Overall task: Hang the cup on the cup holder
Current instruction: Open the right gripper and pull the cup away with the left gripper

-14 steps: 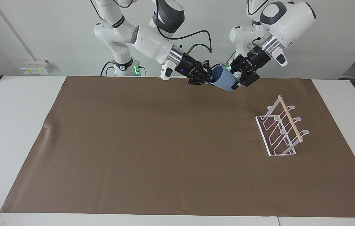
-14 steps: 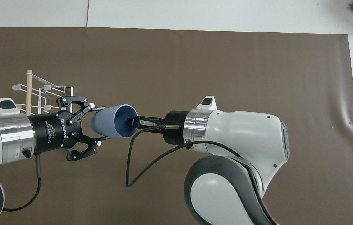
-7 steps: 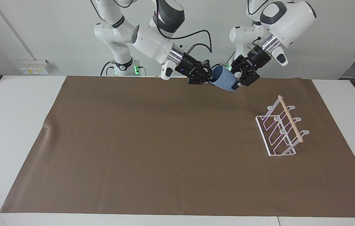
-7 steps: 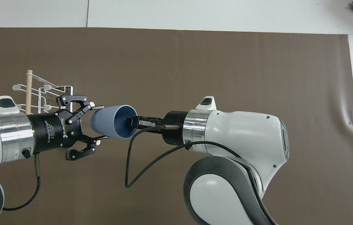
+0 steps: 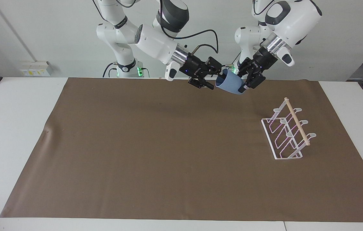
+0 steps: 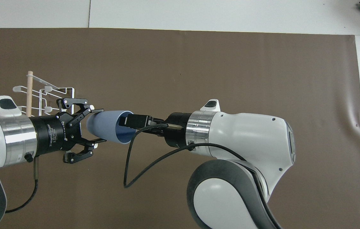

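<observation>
Both arms reach in toward each other above the robots' edge of the brown mat (image 5: 168,154), meeting at a light-blue cup (image 5: 229,83) held in the air on its side. The left gripper (image 5: 245,84) slants down from its raised arm, fingers clamped on the cup's narrow base. The right gripper (image 5: 214,78) points at the cup's open mouth, its fingers spread apart at the rim. The white wire cup holder (image 5: 289,133) stands on the mat toward the left arm's end.
</observation>
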Motion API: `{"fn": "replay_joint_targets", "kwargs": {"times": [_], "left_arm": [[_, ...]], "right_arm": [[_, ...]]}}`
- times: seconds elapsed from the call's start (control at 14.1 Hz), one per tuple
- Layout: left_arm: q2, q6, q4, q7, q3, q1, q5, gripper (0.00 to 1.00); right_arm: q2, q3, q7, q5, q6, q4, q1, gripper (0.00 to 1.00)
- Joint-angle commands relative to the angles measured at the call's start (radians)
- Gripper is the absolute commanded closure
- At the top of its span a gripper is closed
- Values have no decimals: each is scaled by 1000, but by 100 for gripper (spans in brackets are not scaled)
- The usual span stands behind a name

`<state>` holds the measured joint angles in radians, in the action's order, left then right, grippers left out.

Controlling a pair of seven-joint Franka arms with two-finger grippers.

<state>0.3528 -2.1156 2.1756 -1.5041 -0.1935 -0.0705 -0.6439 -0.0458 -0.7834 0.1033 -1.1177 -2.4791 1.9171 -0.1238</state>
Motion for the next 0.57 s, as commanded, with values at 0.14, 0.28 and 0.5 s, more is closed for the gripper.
{"fn": "replay_joint_targets", "kwargs": {"times": [0.14,0.28,0.5], "left_arm": [[-18,-1,-19,60,-1,21,217,100],[-31,-33,-31,65,-3,28,353,100],[-41,-24,-60,65,-6,9,594,100]], "right_arm": [[4,-13,21,-24,-6,-9,-14,0],[4,-2,16,-10,-6,-15,-14,0],[6,12,10,34,-4,-29,-19,0]]}}
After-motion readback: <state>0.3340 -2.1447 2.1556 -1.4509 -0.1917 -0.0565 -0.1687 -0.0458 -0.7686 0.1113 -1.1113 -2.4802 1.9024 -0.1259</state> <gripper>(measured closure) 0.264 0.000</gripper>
